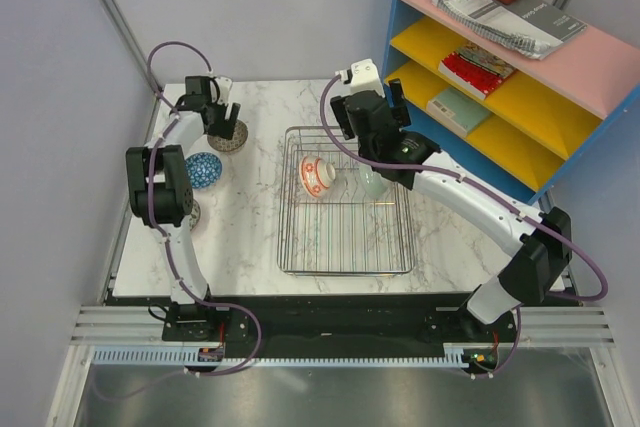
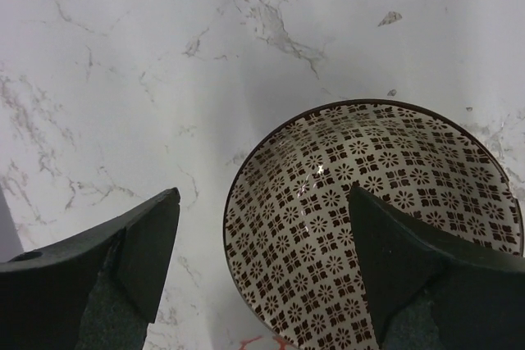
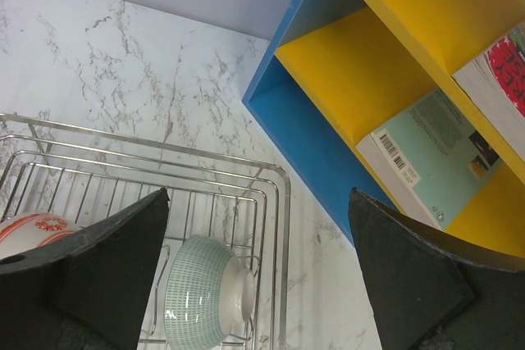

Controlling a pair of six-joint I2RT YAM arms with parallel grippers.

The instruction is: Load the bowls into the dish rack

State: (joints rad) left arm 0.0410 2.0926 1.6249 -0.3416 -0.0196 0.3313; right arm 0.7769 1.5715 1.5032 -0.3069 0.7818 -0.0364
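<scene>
Well left of the dish rack (image 1: 345, 257), the left gripper (image 2: 262, 202) stood wide open and held nothing; one finger (image 2: 148, 243) hung over the bare table (image 1: 250, 237) and the other (image 2: 385, 260) over the inside of a brown-patterned bowl (image 2: 369, 178), so the jaws straddled its near rim, though whether either finger touched it could not be told. That bowl sat upright on the table beyond the rack's far left corner. A blue bowl (image 1: 204, 169) sat left of the rack, nearer the arm bases, and another bowl (image 1: 193, 213) showed only partly from under the left arm. Inside the rack, near its far end, a red-orange bowl (image 1: 318, 175) stood tipped on its side, and just right of it a pale teal bowl (image 3: 201, 293) stood likewise on edge among the wires. The right gripper (image 3: 258, 198) hovered over the rack's far right corner, jaws spread wide, holding nothing and clear of both bowls. The table was white marble-patterned. Right of the rack stood a blue shelf unit (image 1: 405, 17) with yellow shelves carrying books (image 1: 478, 69), and pale walls (image 1: 280, 7) closed the space behind.
</scene>
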